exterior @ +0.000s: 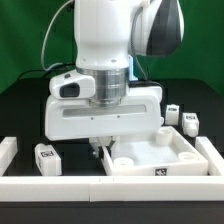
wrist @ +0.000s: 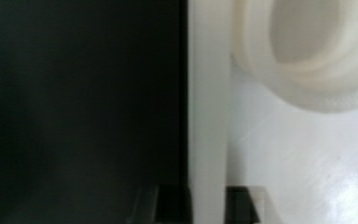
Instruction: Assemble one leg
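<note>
The white tray-like tabletop [exterior: 178,152] lies at the front, toward the exterior view's right. My gripper [exterior: 98,147] is down at its left rim. In the wrist view my gripper [wrist: 208,204] has one dark finger [wrist: 172,206] on each side of the tabletop's upright rim wall [wrist: 206,100], pressed against it. A round socket [wrist: 314,55] of the tabletop shows beside the wall. One leg [exterior: 46,157] lies on the black table at the left. Two more legs [exterior: 173,113] [exterior: 189,122] lie at the right behind the tabletop.
A white raised barrier [exterior: 60,186] runs along the front and up both sides [exterior: 8,152]. A green backdrop is behind. The arm's large white body hides the middle of the table.
</note>
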{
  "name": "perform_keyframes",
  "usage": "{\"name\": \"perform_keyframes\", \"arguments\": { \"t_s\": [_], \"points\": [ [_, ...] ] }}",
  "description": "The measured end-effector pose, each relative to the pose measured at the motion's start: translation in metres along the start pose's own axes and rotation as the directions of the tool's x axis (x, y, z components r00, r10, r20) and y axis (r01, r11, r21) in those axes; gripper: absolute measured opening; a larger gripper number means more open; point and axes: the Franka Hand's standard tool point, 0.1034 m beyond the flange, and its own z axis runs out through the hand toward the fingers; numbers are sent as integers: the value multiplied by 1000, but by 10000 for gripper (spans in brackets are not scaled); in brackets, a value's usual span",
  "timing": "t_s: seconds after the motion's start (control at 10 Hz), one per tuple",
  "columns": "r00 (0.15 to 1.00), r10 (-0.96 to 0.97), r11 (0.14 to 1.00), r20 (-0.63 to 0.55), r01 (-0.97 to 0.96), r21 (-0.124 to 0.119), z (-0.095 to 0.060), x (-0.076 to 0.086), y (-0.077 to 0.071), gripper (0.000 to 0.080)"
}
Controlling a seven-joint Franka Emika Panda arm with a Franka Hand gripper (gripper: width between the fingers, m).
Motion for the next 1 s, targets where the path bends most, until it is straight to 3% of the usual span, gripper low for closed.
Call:
{"name": "perform_keyframes", "arguments": {
  "t_s": [0.1,0.4,0.6,0.9,1.0],
  "points": [
    [999,49,999,1,-49,-3,0,7,-3,52],
    [992,126,992,23,-126,-1,1,8,-9,52],
    [987,158,987,22,-157,-17,1,7,-9,52],
    [988,154,988,22,-153,-17,1,7,-8,52],
    [988,154,988,22,-153,-17,1,7,-8,236]
  ]
}}
